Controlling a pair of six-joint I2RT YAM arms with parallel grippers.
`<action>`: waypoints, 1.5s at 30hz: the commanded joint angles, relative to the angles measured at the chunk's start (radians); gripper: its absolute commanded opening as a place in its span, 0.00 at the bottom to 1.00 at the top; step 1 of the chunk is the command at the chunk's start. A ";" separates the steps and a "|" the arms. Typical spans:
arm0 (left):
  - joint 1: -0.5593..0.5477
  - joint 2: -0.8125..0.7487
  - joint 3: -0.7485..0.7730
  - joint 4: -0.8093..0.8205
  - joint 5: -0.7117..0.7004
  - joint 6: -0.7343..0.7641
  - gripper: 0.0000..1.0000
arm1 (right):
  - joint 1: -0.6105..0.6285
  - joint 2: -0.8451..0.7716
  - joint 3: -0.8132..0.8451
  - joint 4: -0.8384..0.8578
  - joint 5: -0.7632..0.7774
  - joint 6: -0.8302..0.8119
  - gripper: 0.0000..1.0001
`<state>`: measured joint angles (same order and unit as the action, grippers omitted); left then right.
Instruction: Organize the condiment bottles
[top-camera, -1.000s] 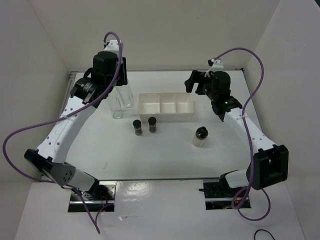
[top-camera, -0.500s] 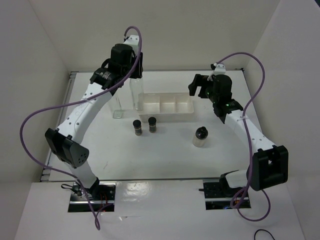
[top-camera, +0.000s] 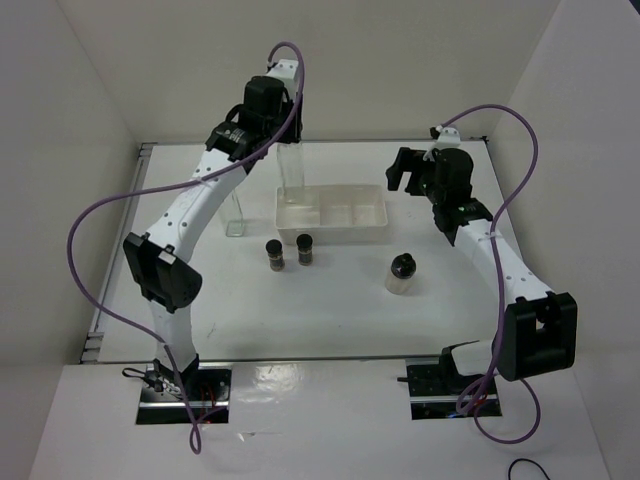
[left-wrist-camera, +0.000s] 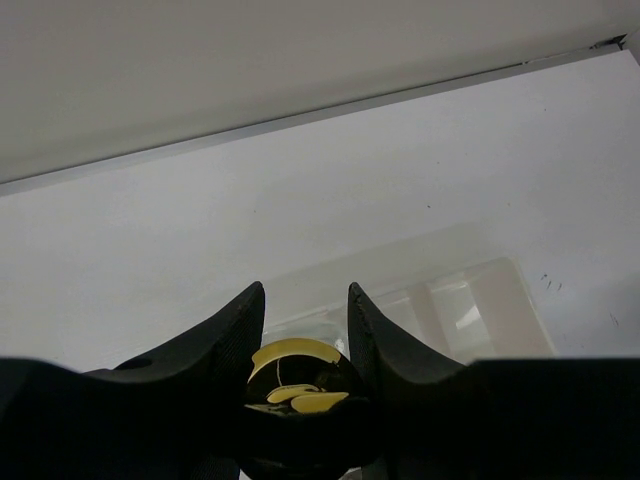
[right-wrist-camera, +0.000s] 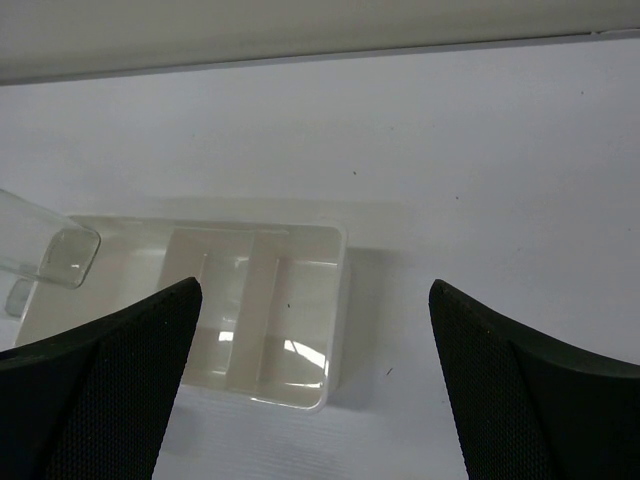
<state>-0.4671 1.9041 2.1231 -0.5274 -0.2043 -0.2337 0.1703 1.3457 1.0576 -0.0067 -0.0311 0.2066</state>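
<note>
Jaws of the left gripper (top-camera: 284, 140) are clamped on the gold pourer top of a tall clear glass bottle (top-camera: 292, 175). In my left wrist view, the gold top (left-wrist-camera: 294, 372) sits squarely between the two black fingers (left-wrist-camera: 215, 345), deep in the throat of the gripper rather than out at the tips. The bottle hangs below the jaws, roughly upright, with its base over the left end of the tray. I cannot tell whether the base touches the tray floor.

Jaws of the right gripper (top-camera: 402, 170) stand wide apart with nothing between them. It hovers just past the right end of the tray, and its wrist view shows both dark fingers (right-wrist-camera: 100, 375) flanking bare table and tray.

Going by size, the white table (top-camera: 330, 310) carries everything. On it, toward the back, lies the white rectangular divided tray (top-camera: 333, 232), and the right wrist view shows the bottle's square base (right-wrist-camera: 58, 255) at the tray's far left end.

A second tall clear glass bottle (top-camera: 236, 215) stands on the table just left of the tray. The squat pale jar with a black cap (top-camera: 401, 274) stands right of centre, nearer the arm bases and apart from the tray. Two small dark jars with black caps (top-camera: 274, 253) stand side by side just in front of the tray's left half.
</note>
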 joint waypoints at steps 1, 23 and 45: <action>-0.007 0.033 0.112 0.055 -0.017 -0.004 0.00 | -0.015 -0.026 -0.005 0.039 -0.006 -0.033 0.99; -0.056 0.087 0.032 0.076 -0.214 -0.055 0.00 | -0.034 -0.008 -0.015 0.030 -0.016 -0.042 0.99; -0.056 0.027 -0.222 0.242 -0.261 -0.124 0.00 | -0.034 0.001 -0.024 0.030 -0.026 -0.052 0.99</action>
<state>-0.5213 1.9953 1.9068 -0.3756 -0.4438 -0.3260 0.1432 1.3476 1.0374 -0.0105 -0.0463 0.1688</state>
